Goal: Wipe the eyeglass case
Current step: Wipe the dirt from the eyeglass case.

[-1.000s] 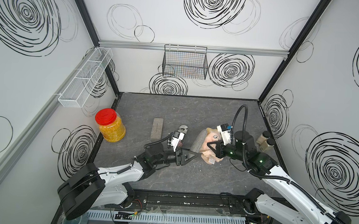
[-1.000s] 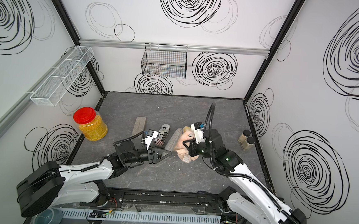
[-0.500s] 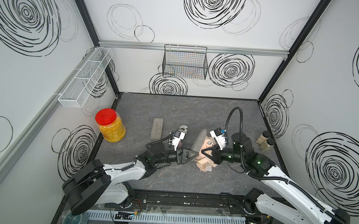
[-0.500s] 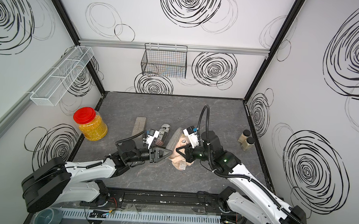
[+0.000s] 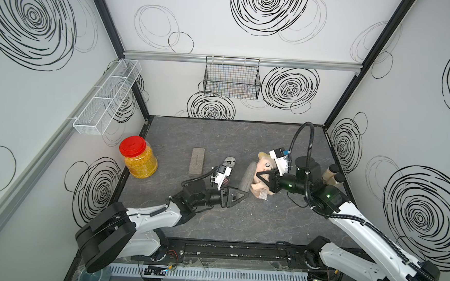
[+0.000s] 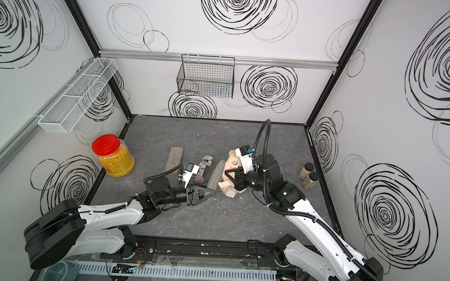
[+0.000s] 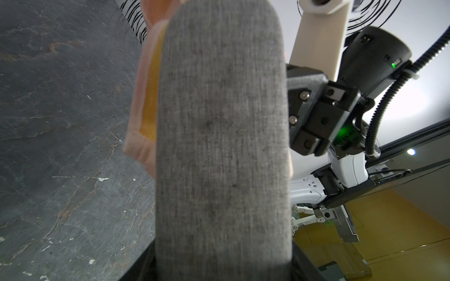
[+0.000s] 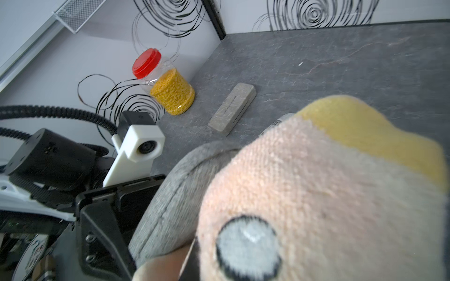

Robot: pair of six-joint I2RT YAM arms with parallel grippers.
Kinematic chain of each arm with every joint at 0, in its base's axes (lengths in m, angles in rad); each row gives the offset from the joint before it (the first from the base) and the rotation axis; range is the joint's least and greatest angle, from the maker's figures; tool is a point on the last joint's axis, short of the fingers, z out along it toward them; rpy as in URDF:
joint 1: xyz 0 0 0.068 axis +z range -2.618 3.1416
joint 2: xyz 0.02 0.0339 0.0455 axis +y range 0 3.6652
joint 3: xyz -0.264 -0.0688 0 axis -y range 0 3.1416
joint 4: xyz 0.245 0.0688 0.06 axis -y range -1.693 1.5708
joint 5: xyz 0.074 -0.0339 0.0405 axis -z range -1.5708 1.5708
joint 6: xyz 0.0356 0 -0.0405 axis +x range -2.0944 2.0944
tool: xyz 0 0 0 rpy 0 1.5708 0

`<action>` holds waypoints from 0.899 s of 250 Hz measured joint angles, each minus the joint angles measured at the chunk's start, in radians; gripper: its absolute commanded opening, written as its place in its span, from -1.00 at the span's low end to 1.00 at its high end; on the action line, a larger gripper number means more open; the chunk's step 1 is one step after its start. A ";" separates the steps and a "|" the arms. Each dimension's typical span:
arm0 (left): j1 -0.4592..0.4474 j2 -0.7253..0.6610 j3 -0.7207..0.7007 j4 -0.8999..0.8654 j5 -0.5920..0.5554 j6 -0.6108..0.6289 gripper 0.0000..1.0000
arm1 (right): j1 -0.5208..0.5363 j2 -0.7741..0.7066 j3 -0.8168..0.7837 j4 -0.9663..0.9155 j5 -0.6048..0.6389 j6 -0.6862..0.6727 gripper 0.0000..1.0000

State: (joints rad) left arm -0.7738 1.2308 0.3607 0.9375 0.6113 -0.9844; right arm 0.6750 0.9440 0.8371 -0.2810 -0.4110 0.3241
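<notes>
The eyeglass case (image 5: pixel 248 176) (image 6: pixel 215 174) is a long grey fabric case, lifted off the table at a slant. My left gripper (image 5: pixel 242 194) (image 6: pixel 210 192) is shut on its near end. In the left wrist view the case (image 7: pixel 222 136) fills the middle and hides the fingertips. A peach and yellow cloth (image 5: pixel 260 184) (image 6: pixel 228 184) with a grey eye print lies against the case's right side. My right gripper (image 5: pixel 264 175) (image 6: pixel 231 173) is shut on the cloth. In the right wrist view the cloth (image 8: pixel 316 189) presses on the case (image 8: pixel 175 185).
A red-lidded jar of yellow grains (image 5: pixel 138 158) stands at the left wall. A flat grey block (image 5: pixel 197 161) and a printed can (image 5: pixel 227 165) lie behind the left gripper. Two small bottles (image 5: pixel 333 174) stand at the right wall. A wire basket (image 5: pixel 231 77) hangs on the back wall.
My right gripper has slid the cloth along the case, first toward the near end, then back toward the far end. The left gripper holds the case almost still.
</notes>
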 measured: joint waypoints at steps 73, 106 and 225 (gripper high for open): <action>0.002 -0.002 0.000 -0.001 0.022 0.009 0.20 | 0.080 -0.072 -0.062 -0.060 -0.098 0.027 -1.00; 0.002 0.000 0.000 -0.001 0.026 0.009 0.20 | 0.083 -0.072 -0.044 -0.085 -0.063 0.018 -1.00; -0.005 -0.009 -0.006 -0.029 0.038 0.021 0.20 | -0.074 -0.021 0.011 0.086 0.122 0.086 -1.00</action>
State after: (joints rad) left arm -0.7792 1.2221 0.3550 0.9085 0.6491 -0.9638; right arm 0.6006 0.9230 0.8482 -0.1951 -0.2886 0.4099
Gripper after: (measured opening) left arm 0.623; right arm 0.128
